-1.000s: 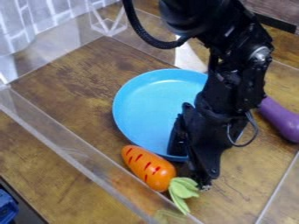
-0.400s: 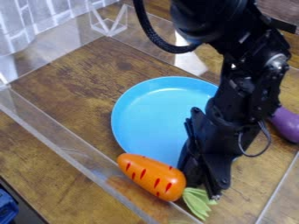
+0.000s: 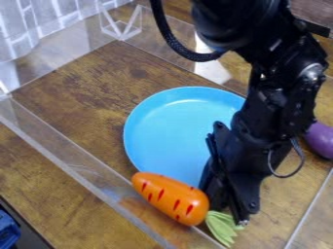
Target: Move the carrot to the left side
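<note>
The carrot (image 3: 169, 194), orange with dark stripes, lies on the wooden table just in front of the blue plate (image 3: 169, 124). Its green leafy top (image 3: 221, 230) points right, toward the near edge. My gripper (image 3: 225, 211) comes down almost vertically from the black arm, with its fingertips at the joint between the orange body and the leaves. The fingers are beside the leafy end of the carrot. The arm's body hides the plate's right rim.
A purple toy eggplant (image 3: 321, 139) lies at the right edge, behind the arm. A clear plastic wall (image 3: 78, 160) runs along the near left side of the table. Bare wood lies to the left of the plate.
The fingers are still beside the carrot's leafy end. The arm has leaned slightly to the right, and the carrot has shifted a little toward the near edge.
</note>
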Tool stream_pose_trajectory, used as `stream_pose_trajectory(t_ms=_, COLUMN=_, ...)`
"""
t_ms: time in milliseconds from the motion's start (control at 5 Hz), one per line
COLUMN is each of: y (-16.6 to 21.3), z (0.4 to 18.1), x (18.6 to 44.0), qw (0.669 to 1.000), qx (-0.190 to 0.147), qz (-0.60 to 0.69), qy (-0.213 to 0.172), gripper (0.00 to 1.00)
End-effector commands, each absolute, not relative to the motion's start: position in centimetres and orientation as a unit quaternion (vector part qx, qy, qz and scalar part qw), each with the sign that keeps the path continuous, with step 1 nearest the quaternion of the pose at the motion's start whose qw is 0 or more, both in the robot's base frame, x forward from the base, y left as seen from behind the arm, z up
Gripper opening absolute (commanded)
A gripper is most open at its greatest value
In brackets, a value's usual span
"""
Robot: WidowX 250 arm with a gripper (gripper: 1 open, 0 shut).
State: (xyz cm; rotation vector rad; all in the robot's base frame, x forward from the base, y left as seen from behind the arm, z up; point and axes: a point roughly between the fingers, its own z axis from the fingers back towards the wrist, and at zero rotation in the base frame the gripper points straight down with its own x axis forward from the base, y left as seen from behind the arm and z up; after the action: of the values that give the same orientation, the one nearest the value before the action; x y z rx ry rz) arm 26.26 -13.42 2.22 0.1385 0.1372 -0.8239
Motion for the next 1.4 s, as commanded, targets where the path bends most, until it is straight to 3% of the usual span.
stream_pose_trajectory(t_ms=0, y=-13.9, z=2.6, x=25.9, qw=0.912, qx=0.072, qz=-0.398, qy=0.062, gripper=0.00)
stream_pose_trajectory(t_ms=400, y=-15.2, z=4.9, x=26.5, qw=0.879, qx=0.083, qz=-0.467, qy=0.052, gripper=0.00)
stream_pose_trajectory(t_ms=800, y=-14.0, z=7.0, x=25.2, qw=0.848, qx=0.094, qz=-0.520, qy=0.041, gripper=0.00)
stream_pose_trajectory(t_ms=1000, y=-13.5, z=6.2, x=25.3, qw=0.850, qx=0.092, qz=-0.517, qy=0.043, gripper=0.00)
stream_pose_trajectory(t_ms=1200, y=-13.2, z=5.2, x=25.3, qw=0.849, qx=0.091, qz=-0.518, qy=0.045, gripper=1.00)
